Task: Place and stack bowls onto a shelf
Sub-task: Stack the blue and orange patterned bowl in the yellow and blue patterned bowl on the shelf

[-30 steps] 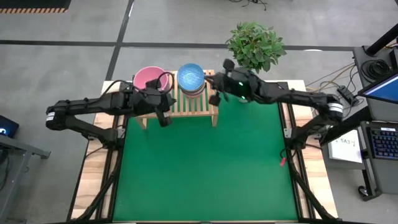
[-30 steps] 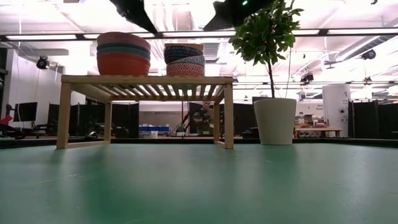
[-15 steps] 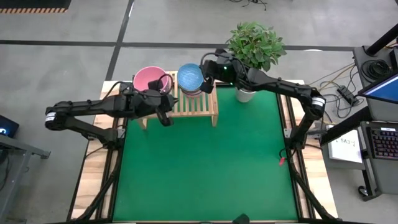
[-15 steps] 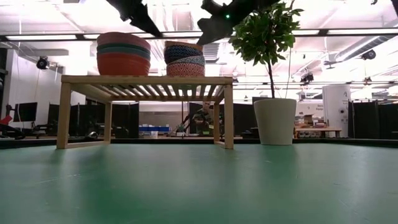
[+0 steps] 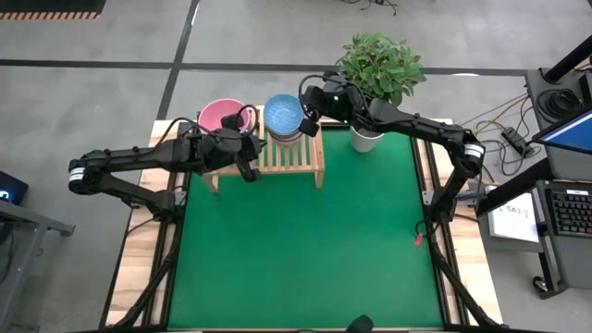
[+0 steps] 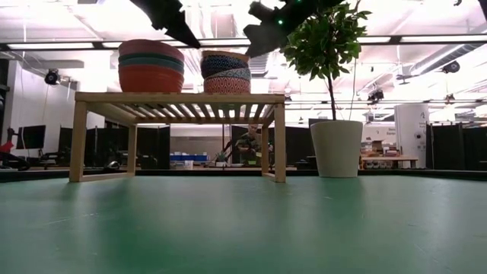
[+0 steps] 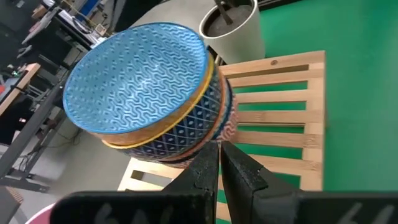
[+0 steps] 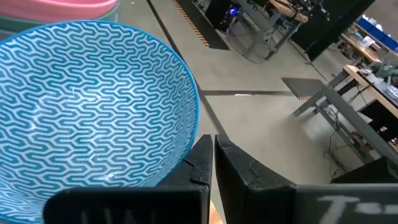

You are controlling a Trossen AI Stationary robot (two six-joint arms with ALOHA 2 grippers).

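Observation:
Two stacks of bowls stand on the light-wood shelf (image 5: 292, 159) (image 6: 179, 97) (image 7: 281, 106). The plain stack (image 5: 222, 117) (image 6: 151, 67), pink on top, is at the shelf's left end. The patterned stack (image 5: 284, 117) (image 6: 225, 72) (image 7: 149, 93) (image 8: 87, 106), with the light blue bowl on top, stands to its right. My left gripper (image 6: 190, 43) (image 7: 219, 163) is shut and hovers above the shelf beside the plain stack, touching nothing. My right gripper (image 5: 309, 124) (image 6: 246, 53) (image 8: 212, 152) is shut at the right side of the top patterned bowl. My right gripper has its shut fingertips slanting down from the right, next to the light blue bowl's rim (image 8: 194, 134) (image 6: 243, 55). Whether they touch that rim I cannot tell. The bowl sits on the patterned stack.
A plant in a white pot (image 5: 365, 139) (image 6: 337, 148) (image 7: 230, 25) stands just right of the shelf, under my right arm. The green mat (image 5: 305, 250) stretches in front of the shelf toward the near edge.
My right gripper has moved a short way toward the back over the shelf's right end, ending at the right side of the patterned stack. It has stayed shut. The bowls and the shelf have kept their places.

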